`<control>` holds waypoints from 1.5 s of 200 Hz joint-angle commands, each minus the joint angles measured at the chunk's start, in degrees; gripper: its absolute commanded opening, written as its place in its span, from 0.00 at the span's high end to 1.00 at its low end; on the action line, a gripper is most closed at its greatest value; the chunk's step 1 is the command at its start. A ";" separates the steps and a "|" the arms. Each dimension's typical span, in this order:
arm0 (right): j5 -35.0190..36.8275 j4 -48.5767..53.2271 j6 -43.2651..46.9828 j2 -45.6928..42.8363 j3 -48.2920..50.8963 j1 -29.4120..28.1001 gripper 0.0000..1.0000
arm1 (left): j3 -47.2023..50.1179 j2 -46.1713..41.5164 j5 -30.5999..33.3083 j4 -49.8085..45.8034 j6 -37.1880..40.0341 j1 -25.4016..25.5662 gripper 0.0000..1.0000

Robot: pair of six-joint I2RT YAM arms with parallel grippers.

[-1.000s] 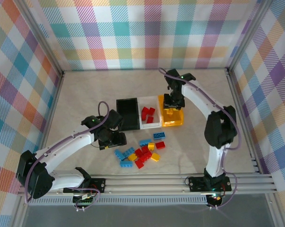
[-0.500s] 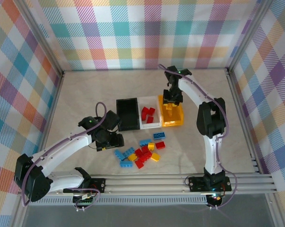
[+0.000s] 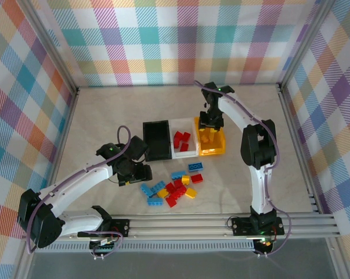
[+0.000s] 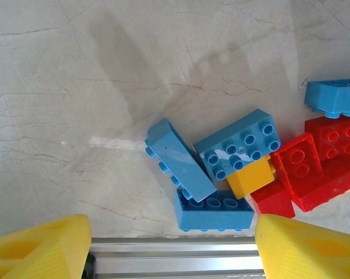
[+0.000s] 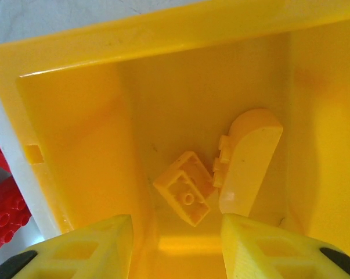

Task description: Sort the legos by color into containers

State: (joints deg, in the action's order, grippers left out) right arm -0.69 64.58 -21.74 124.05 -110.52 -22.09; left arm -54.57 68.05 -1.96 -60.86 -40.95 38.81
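The loose legos [image 3: 173, 187] lie in a mixed heap of red, blue and yellow near the near edge of the table [image 3: 105, 116], about midway between its left and right edges. Behind the heap, around the table's middle, the three containers stand side by side in a row. The black container [image 3: 156, 139] is on the left, the white container [image 3: 186, 154] is in the centre, and the yellow-orange container [image 3: 212, 148] is on the right.

Several red legos [image 3: 181, 141] lie in the white one. On the yellow-orange floor a small yellow brick [image 5: 186, 187] lies just beside a rounded yellow piece [image 5: 247, 160].

The right end effector [image 5: 177, 232] hangs over that container, released, with its fingers apart and nothing between them.

The left end effector [image 4: 172, 244] hangs over the left side of the heap, spread wide and grasping nothing. Below it three blue bricks [image 4: 238, 142] lean together, touching a yellow block [image 4: 251, 177] and red bricks [image 4: 311, 171].
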 commanded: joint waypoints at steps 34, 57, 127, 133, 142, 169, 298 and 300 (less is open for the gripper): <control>-1.14 1.26 0.03 -5.22 2.04 0.29 0.56 | 0.65 -1.09 -0.59 0.83 -0.43 -0.63 0.25; -1.96 0.37 -0.58 -8.04 3.83 0.29 0.56 | 0.25 -0.74 -0.68 0.74 0.06 -0.55 0.26; -5.07 -3.69 -5.50 -24.12 18.70 -0.10 0.56 | 1.40 -1.05 -1.13 2.20 0.32 -0.49 0.27; -5.21 -4.22 -6.18 -25.83 20.77 -0.43 0.56 | 1.71 -1.16 -1.25 2.49 0.12 -0.54 0.27; -5.45 -4.94 -7.11 -28.23 23.82 -1.25 0.56 | 2.40 -1.34 -1.44 3.06 -0.03 -0.55 0.27; -4.94 -6.31 -8.90 -34.00 31.84 -5.59 0.56 | 4.12 -1.73 -2.16 4.60 -0.46 -0.53 0.27; -7.47 -12.52 -19.04 -47.08 52.26 -15.95 0.56 | 7.81 -0.09 -2.61 7.63 -1.02 -0.60 0.28; -7.48 -12.54 -19.07 -47.20 52.32 -15.97 0.56 | 7.81 -0.04 -2.55 7.67 -1.03 -0.58 0.28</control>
State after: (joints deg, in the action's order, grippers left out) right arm -7.20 52.47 -38.81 79.24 -58.41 -37.56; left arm -47.42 67.00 -4.01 -53.74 -41.17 38.70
